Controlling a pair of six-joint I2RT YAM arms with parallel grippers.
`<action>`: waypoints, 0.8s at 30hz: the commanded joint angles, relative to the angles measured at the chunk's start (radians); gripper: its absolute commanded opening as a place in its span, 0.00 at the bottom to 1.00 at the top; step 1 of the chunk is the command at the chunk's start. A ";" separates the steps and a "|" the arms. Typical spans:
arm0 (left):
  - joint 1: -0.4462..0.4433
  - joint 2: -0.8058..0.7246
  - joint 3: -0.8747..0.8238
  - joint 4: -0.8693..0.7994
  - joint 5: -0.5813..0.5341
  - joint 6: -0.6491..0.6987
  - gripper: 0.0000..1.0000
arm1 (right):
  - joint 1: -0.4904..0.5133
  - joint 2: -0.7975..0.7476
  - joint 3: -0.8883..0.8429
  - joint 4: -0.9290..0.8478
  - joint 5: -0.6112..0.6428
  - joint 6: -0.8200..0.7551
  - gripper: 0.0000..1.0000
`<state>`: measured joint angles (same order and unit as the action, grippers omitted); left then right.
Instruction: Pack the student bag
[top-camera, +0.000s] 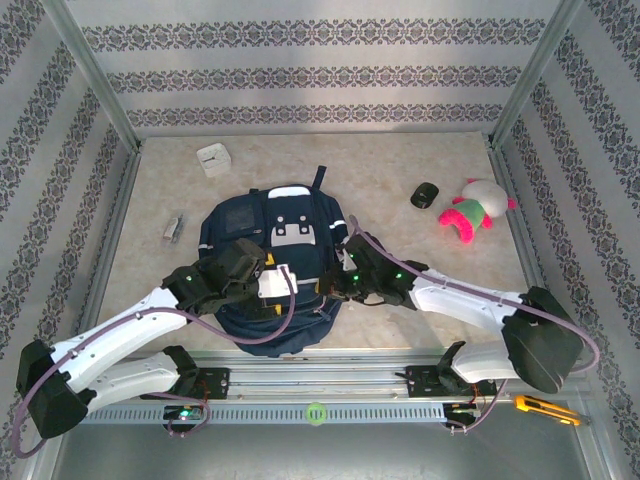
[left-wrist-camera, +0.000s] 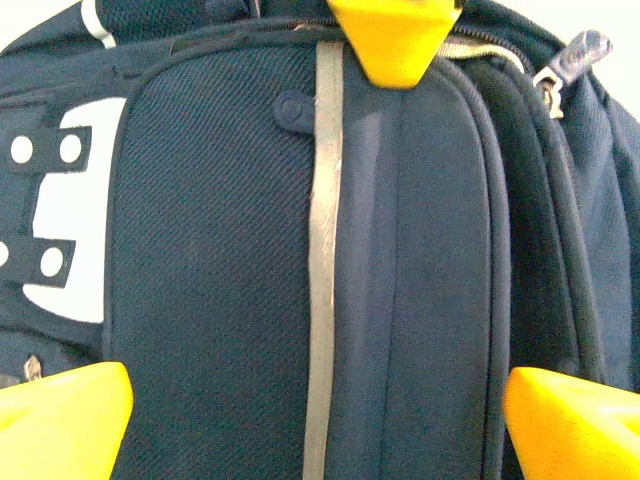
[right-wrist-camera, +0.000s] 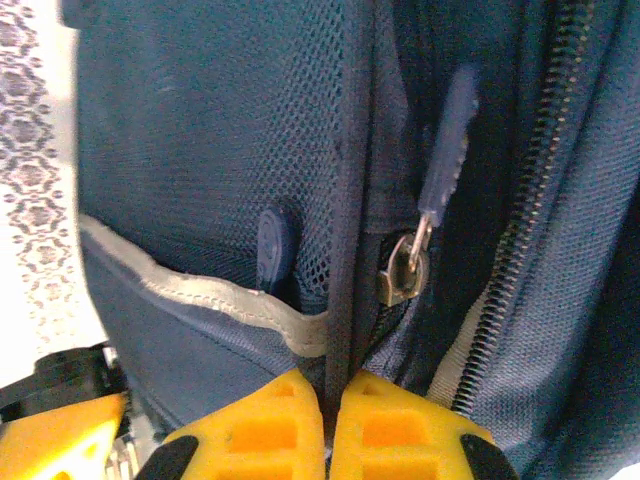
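Note:
The student bag (top-camera: 283, 212) lies flat in the middle of the table, navy blue with a grey-white patch. My left gripper (top-camera: 266, 284) hovers open over its front pocket. In the left wrist view the bag (left-wrist-camera: 220, 260) lies between the wide-apart yellow fingertips (left-wrist-camera: 65, 420), with the pale stripe (left-wrist-camera: 322, 250) running between them. My right gripper (top-camera: 338, 285) is at the bag's right side. In the right wrist view it (right-wrist-camera: 332, 400) is shut on a dark piped seam of the bag (right-wrist-camera: 200, 130), just left of a brass zipper slider (right-wrist-camera: 403, 270) and its blue pull (right-wrist-camera: 447, 150).
A white box (top-camera: 213, 159) and a small grey object (top-camera: 173, 228) lie at the back left. A black object (top-camera: 425, 194) and a pink, white and green plush toy (top-camera: 475, 212) lie at the back right. A yellow utility knife (top-camera: 545, 408) rests by the near rail.

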<state>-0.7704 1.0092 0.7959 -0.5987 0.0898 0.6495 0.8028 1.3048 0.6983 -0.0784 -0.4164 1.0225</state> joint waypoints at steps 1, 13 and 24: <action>0.007 0.027 -0.009 0.099 0.074 -0.077 0.94 | 0.008 -0.050 0.064 0.086 0.011 -0.006 0.00; -0.027 0.129 -0.006 0.265 0.002 -0.152 0.88 | 0.009 -0.106 0.096 0.089 0.013 -0.011 0.00; -0.027 0.149 0.002 0.265 0.008 -0.222 0.00 | 0.000 -0.177 0.079 -0.001 0.065 -0.153 0.27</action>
<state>-0.8097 1.1728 0.7956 -0.3660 0.1467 0.4805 0.7959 1.2064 0.7380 -0.1005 -0.3428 0.9691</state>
